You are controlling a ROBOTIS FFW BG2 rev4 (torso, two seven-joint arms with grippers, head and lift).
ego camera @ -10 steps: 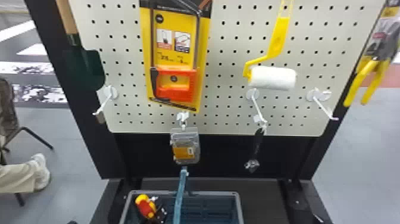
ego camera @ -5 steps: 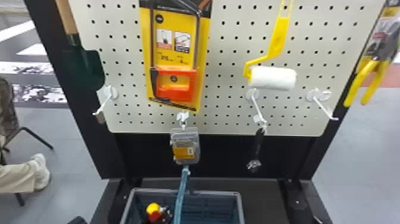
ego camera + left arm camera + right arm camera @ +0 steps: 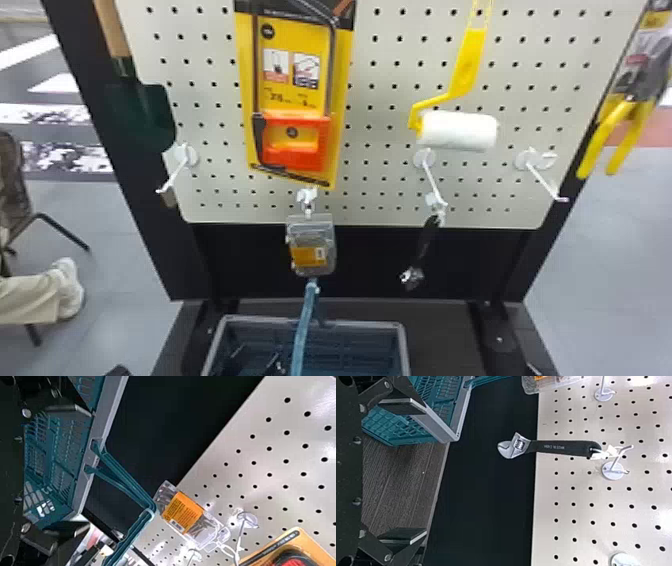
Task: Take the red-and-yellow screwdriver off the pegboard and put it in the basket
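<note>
Your left tool [image 3: 85, 469], wide apart, seems the nearer one to the blue-green plastic basket [image 3: 365, 325]. The red-and-yellow screwdriver probably lies inside, but its exact place and long axis I cannot tell.

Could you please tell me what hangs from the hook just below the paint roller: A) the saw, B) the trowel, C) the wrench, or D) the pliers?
C: the wrench dangles from the white hook under the roller.
</note>
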